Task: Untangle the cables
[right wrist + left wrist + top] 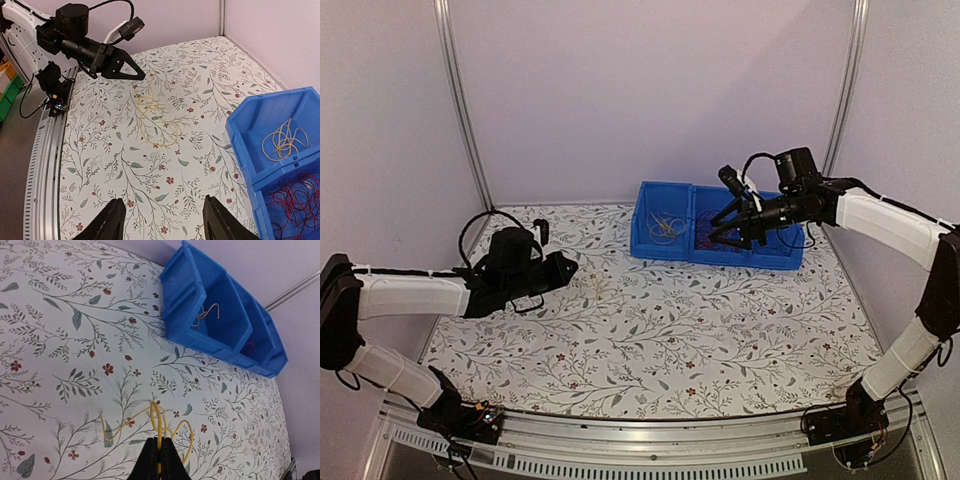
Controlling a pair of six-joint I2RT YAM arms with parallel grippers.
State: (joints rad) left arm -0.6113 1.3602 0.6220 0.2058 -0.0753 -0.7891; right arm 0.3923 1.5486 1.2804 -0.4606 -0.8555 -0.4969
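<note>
A yellow cable (159, 424) lies in loose loops on the flowered table; it also shows in the right wrist view (156, 119) and faintly in the top view (596, 286). My left gripper (159, 456) is shut on one strand of it, low over the table (572, 267). My right gripper (163, 226) is open and empty, held above the table beside the blue bins (713, 233). More yellow cables (284, 140) lie in one bin compartment and several red cables (296, 198) in the neighbouring one.
The blue three-compartment bin (665, 248) stands at the back of the table, right of centre. The left arm's gripper (131, 73) shows in the right wrist view. Green and orange boxes (7, 82) sit beyond the table's rail.
</note>
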